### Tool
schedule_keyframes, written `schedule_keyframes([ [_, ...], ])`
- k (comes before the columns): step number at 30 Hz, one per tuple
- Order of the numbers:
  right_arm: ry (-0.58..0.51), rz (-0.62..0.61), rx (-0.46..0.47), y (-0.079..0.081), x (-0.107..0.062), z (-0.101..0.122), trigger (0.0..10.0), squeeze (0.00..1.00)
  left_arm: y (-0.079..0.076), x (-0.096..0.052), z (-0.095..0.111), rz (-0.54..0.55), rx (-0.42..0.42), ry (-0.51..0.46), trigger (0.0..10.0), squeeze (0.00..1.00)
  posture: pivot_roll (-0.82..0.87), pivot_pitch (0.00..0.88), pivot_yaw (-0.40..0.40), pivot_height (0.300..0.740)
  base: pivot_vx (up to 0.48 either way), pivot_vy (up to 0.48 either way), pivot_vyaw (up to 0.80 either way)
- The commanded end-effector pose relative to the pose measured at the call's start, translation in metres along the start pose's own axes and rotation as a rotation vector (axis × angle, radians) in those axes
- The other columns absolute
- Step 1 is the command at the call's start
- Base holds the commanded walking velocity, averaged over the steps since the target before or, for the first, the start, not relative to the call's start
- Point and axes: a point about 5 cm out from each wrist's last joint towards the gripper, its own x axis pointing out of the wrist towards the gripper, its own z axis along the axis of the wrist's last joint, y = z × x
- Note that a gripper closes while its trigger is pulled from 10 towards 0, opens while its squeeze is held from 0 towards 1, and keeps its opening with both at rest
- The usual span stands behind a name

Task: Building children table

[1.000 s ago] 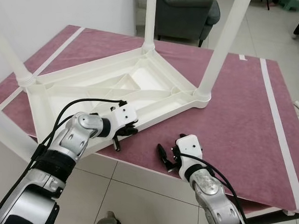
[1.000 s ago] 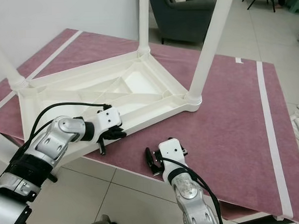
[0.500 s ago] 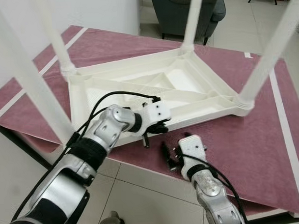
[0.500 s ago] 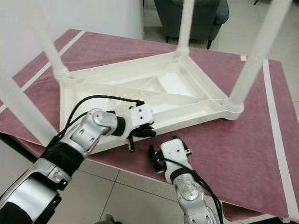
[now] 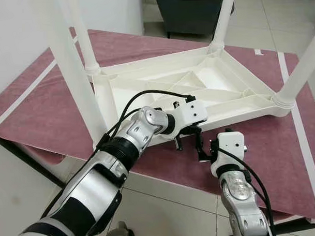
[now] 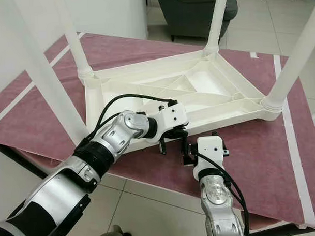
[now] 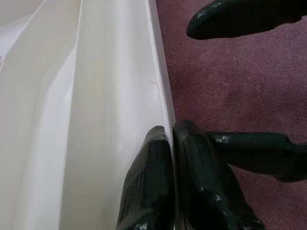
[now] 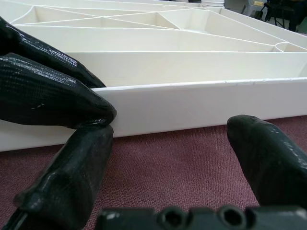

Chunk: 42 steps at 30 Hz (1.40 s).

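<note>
Centre frame, the left gripper (image 5: 185, 137) pinches the near rim of the upturned white table (image 5: 198, 85) on the maroon mat (image 5: 282, 144); the right gripper (image 5: 200, 147) rests spread beside it.

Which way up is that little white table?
Upside down: the table lies top-down on the red mat, legs pointing up.

My left gripper (image 5: 185, 139) and right gripper (image 5: 201, 148) both have black fingers with white housings, on silver arms. The kids' table (image 5: 198, 88) in front of my jaws is plain creamy white all over, legs too. Under them the mat (image 5: 282, 144) is dusty maroon with white stripes. Beyond it, a dark grey armchair (image 6: 195, 13) on pale floor tiles (image 5: 165, 200).
</note>
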Motion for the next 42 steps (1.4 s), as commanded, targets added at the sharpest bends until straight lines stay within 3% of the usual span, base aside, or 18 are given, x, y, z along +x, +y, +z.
schedule_keyframes([
  [1,-0.058,0.004,0.015,0.003,0.001,0.012,10.0,0.0,0.008,0.002,0.014,0.129,0.081,-0.045,10.0,1.0,0.04,0.039,0.068,0.74,0.0,0.0,0.0],
  [5,-0.046,0.019,0.013,0.005,0.002,0.01,10.0,0.0,0.005,0.0,0.006,0.142,0.079,-0.071,10.0,1.0,0.05,0.038,0.059,0.74,0.0,0.0,0.0],
  [6,-0.045,0.021,0.011,0.005,0.003,0.01,10.0,0.0,0.004,-0.002,0.008,0.135,0.064,-0.111,10.0,0.11,0.05,0.038,0.053,0.74,0.0,0.0,0.0],
  [7,-0.043,0.022,0.01,0.005,0.004,0.009,10.0,0.0,0.003,-0.004,0.01,0.128,0.046,-0.147,10.0,0.0,0.05,0.037,0.05,0.74,0.0,0.0,0.0],
  [14,-0.035,0.025,0.006,0.004,0.006,0.007,10.0,0.0,0.004,-0.021,0.011,0.14,0.065,-0.239,10.0,0.0,0.06,0.033,0.04,0.74,0.0,0.0,0.0],
  [16,-0.018,0.02,-0.003,0.003,0.006,0.004,10.0,0.0,0.0,-0.045,0.002,0.164,0.045,-0.27,10.0,0.0,0.06,0.032,0.042,0.74,0.0,0.0,0.0],
  [17,-0.018,0.02,-0.003,0.003,0.006,0.004,10.0,0.0,0.0,-0.045,0.002,0.164,0.045,-0.27,10.0,0.0,0.06,0.032,0.042,0.74,0.0,0.0,0.0],
  [19,0.003,0.003,-0.008,0.001,0.005,0.0,10.0,0.0,-0.009,-0.065,-0.009,0.159,0.015,-0.272,10.0,0.0,0.07,0.032,0.043,0.74,0.0,0.0,0.0],
  [21,0.003,0.003,-0.008,0.001,0.005,0.0,10.0,0.0,-0.009,-0.065,-0.009,0.159,0.015,-0.272,10.0,0.0,0.07,0.032,0.043,0.74,0.0,0.0,0.0],
  [23,0.023,-0.013,-0.007,-0.002,0.005,-0.004,10.0,0.0,-0.029,-0.099,-0.031,0.165,-0.047,-0.238,10.0,0.0,0.08,0.031,0.038,0.74,0.0,0.0,0.0],
  [26,0.029,-0.012,-0.007,-0.003,0.006,-0.005,10.0,0.0,-0.042,-0.116,-0.038,0.157,-0.076,-0.22,10.0,0.0,0.08,0.03,0.036,0.74,0.0,0.0,0.0],
  [28,0.036,0.009,-0.025,-0.003,0.01,-0.006,10.0,0.0,-0.071,-0.15,-0.052,0.129,-0.129,-0.161,10.0,0.0,0.12,0.029,0.013,0.74,0.0,0.0,0.0],
  [29,0.036,0.009,-0.025,-0.003,0.01,-0.006,10.0,0.0,-0.071,-0.15,-0.052,0.129,-0.129,-0.161,10.0,0.0,0.12,0.029,0.013,0.74,0.0,0.0,0.0],
  [32,0.051,0.03,-0.059,-0.005,0.017,-0.009,10.0,0.0,-0.099,-0.183,-0.062,0.096,-0.188,-0.08,10.0,0.0,0.15,0.03,-0.011,0.74,0.0,0.0,0.0],
  [33,0.051,0.03,-0.059,-0.005,0.017,-0.009,10.0,0.0,-0.099,-0.183,-0.062,0.096,-0.188,-0.08,10.0,0.0,0.15,0.03,-0.011,0.74,0.0,0.0,0.0],
  [38,0.077,0.022,-0.101,-0.008,0.026,-0.013,10.0,0.0,-0.124,-0.219,-0.072,0.073,-0.266,0.034,10.0,0.0,0.17,0.035,-0.021,0.74,0.0,0.0,0.0],
  [40,0.092,0.021,-0.124,-0.01,0.032,-0.014,10.0,0.0,-0.13,-0.237,-0.078,0.08,-0.287,0.105,10.0,0.0,0.18,0.039,-0.024,0.74,0.0,0.0,0.0],
  [42,0.122,0.011,-0.138,-0.011,0.037,-0.018,10.0,0.0,-0.119,-0.267,-0.094,0.185,-0.271,0.234,10.0,0.0,0.2,0.046,-0.036,0.74,0.0,0.0,0.0],
])
